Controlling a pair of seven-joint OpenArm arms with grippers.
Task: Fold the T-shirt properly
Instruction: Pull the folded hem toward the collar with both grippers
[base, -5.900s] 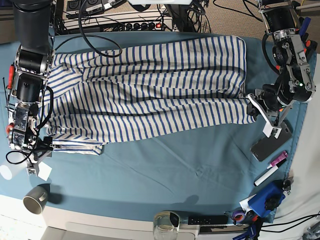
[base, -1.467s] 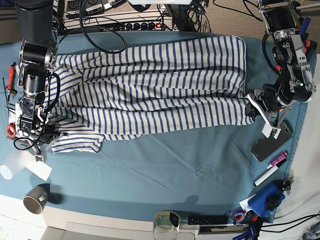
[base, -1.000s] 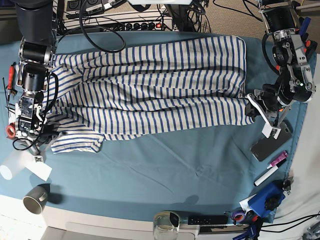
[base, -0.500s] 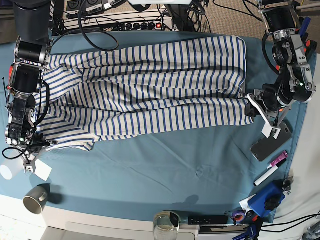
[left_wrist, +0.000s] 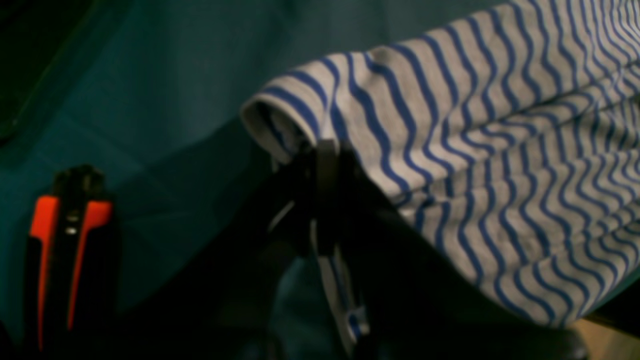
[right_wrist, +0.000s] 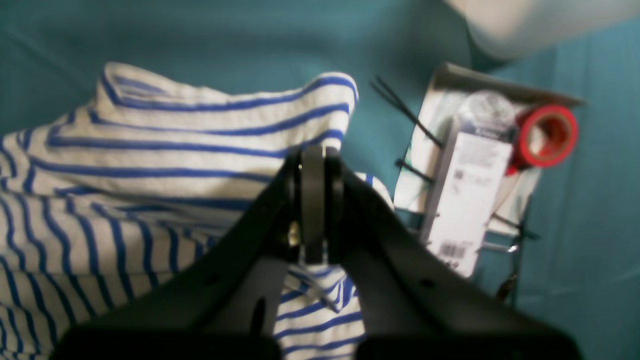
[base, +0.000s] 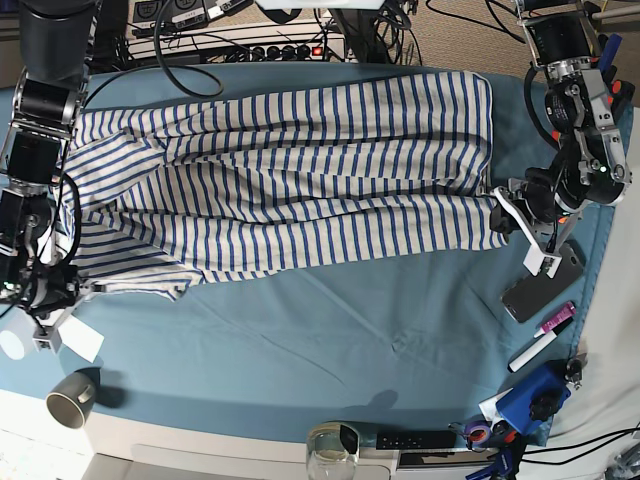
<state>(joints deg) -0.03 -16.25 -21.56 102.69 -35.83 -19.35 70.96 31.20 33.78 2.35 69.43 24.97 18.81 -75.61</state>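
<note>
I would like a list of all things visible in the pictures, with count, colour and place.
T-shirt: one, white with blue stripes, spread across the tablecloth.
Tablecloth: one, teal-blue, covering the table.
Cup: one, beige, near left corner in the base view.
Phone: one, grey, right edge.
Marker: one, white with purple cap, below the phone.
Red tape roll: one, beside a white packet.
Left gripper: black, shut on the T-shirt's edge.
Right gripper: black, shut on the T-shirt's edge.
</note>
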